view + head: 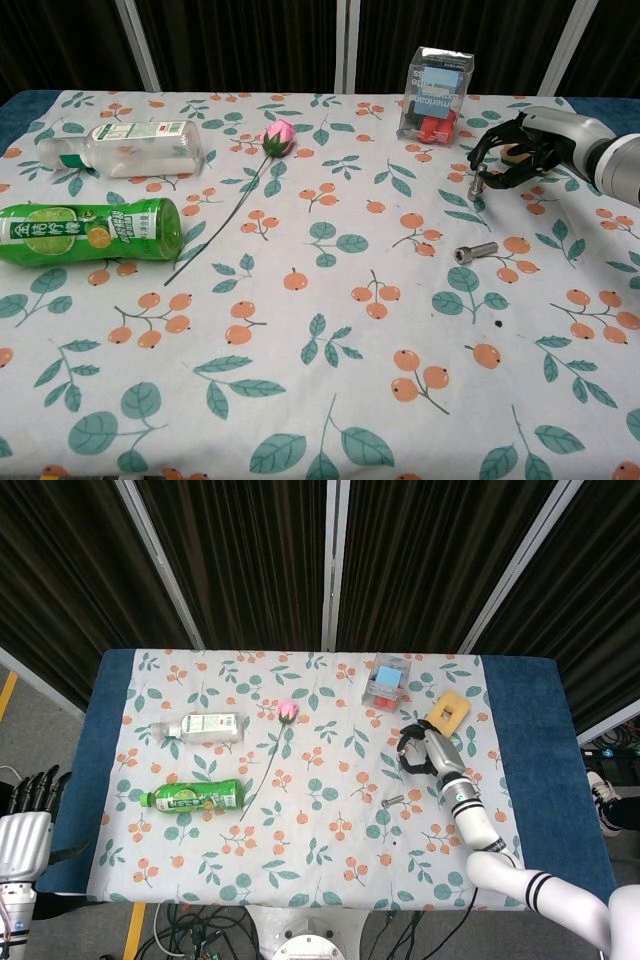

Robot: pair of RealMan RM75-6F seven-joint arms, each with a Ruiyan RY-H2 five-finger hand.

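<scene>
My right hand hovers low over the flowered cloth at the right, its dark fingers curled in like a claw with a small metal bolt held at their tips. In the chest view the right hand has its fingertips down near the cloth. A yellow block with a hole lies just behind it. Another small metal bolt lies on the cloth in front of the hand, apart from it. My left hand stands off the table's left front corner, fingers straight up, holding nothing.
A clear box with blue and red contents stands at the back. A pink rose with a long stem lies mid-table. A clear bottle and a green bottle lie at the left.
</scene>
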